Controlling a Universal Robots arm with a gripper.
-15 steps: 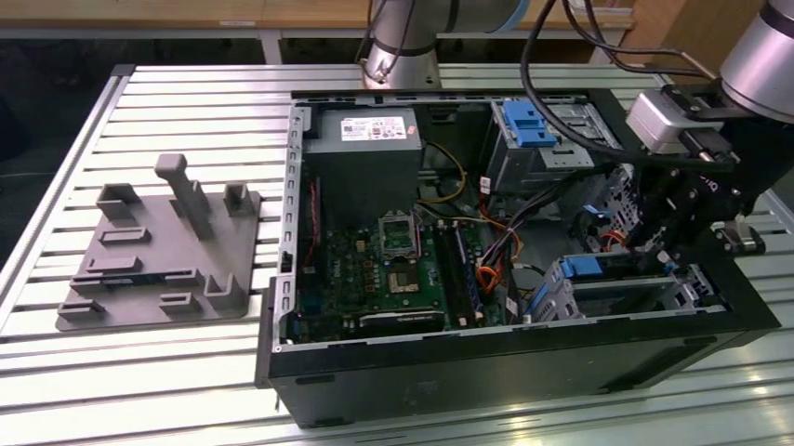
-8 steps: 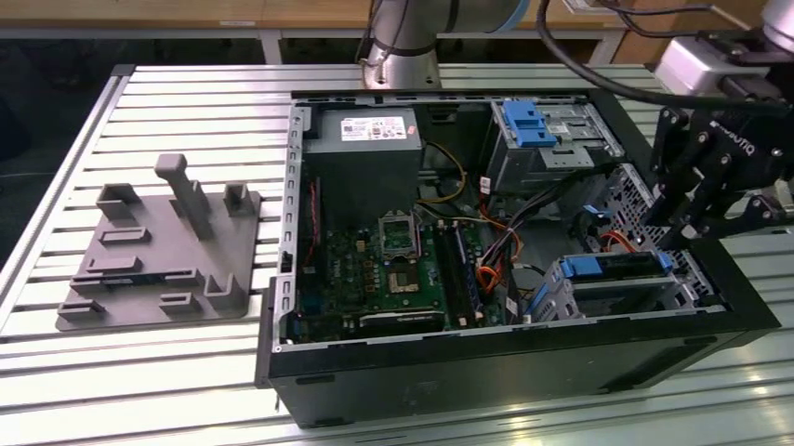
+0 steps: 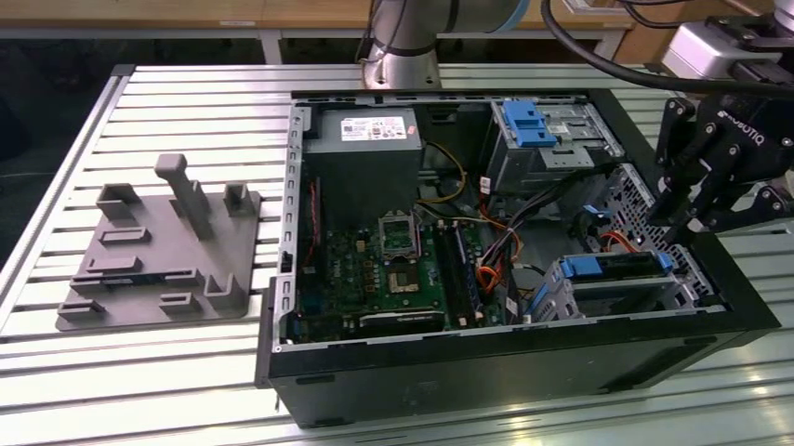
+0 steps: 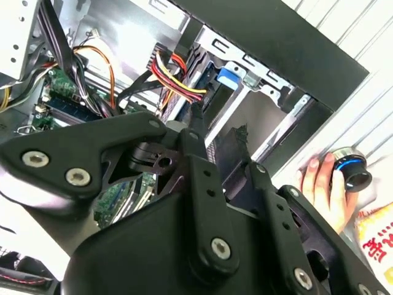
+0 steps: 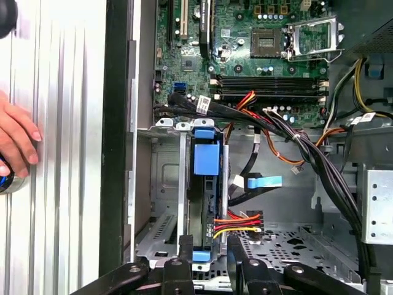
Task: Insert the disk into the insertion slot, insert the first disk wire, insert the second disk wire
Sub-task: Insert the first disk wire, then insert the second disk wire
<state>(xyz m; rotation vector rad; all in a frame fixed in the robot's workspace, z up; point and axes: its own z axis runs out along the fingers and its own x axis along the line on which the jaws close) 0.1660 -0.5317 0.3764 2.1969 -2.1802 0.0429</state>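
Observation:
The disk (image 3: 616, 267), silver in a blue carrier, sits inside the insertion slot (image 3: 583, 299), a small grey cage at the case's corner on the exterior view's right. In the first wrist view the disk's blue handle (image 5: 204, 153) shows edge-on in the insertion slot (image 5: 161, 184). A red, yellow and black wire bundle (image 5: 238, 222) reaches the disk's side. A blue-tipped flat wire (image 5: 264, 182) lies loose beside it. My gripper (image 3: 693, 221) hovers over the disk's rear end, open, its fingers (image 5: 184, 249) standing on either side of the disk's edge. In the second wrist view the gripper (image 4: 219, 132) points at the cage.
The open computer case (image 3: 496, 358) lies on a slatted metal table (image 3: 186, 372). A larger grey cage with a blue latch (image 3: 527, 121) stands at the back. Black cables (image 5: 307, 147) cross the motherboard (image 3: 397, 269). A grey fixture plate (image 3: 155, 260) lies apart. A person's hand (image 5: 15, 138) rests outside the case.

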